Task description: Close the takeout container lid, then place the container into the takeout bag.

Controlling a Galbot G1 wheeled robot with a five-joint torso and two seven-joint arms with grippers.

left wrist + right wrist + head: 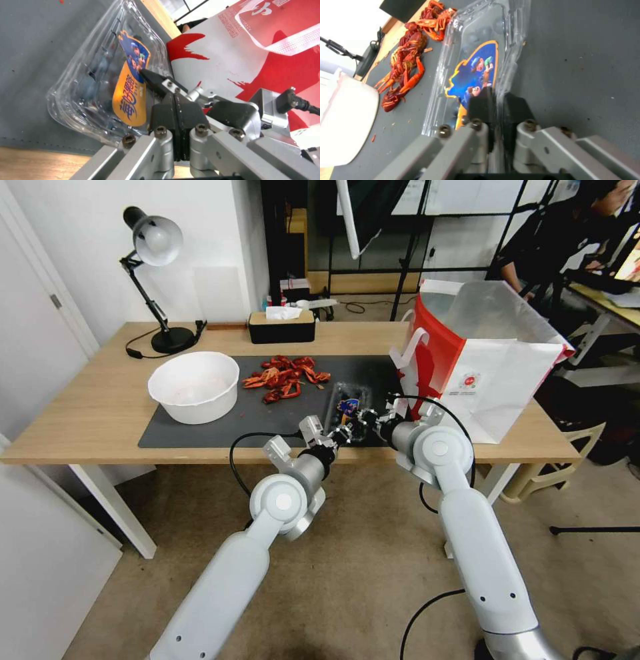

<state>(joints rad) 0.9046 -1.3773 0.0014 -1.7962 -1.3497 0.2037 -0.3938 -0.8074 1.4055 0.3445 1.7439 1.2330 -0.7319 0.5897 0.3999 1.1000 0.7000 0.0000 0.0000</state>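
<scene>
Takeout container: clear clamshell, flat on the dark mat, centre of the head view, just left of the takeout bag; near edge at the front edge of the mat.
Lid: down over the base; blue and orange sticker on top, dark berries dimly visible through the plastic.
Takeout bag: upright on the counter, right of centre in the head view; mouth open, red side panel toward the container, white loop handle hanging off that side.
Left claw: at the near end of the container. Fingers pressed together in the left wrist view, nothing seen between them; tips over the container's near edge.
Right claw: at the middle of the container's right side, next to the bag. Fingers nearly closed, with the container's clear rim running between them in the right wrist view; pinching that rim.
Second claw in left wrist view: dark fingertip resting on the sticker, taken as the right arm's.
White bowl: left part of the mat, well apart from the container.
Red crayfish: heap on the mat between bowl and container, touching neither.
Desk lamp: upper left, back of the counter.
Tissue box: back edge, upper centre.
</scene>
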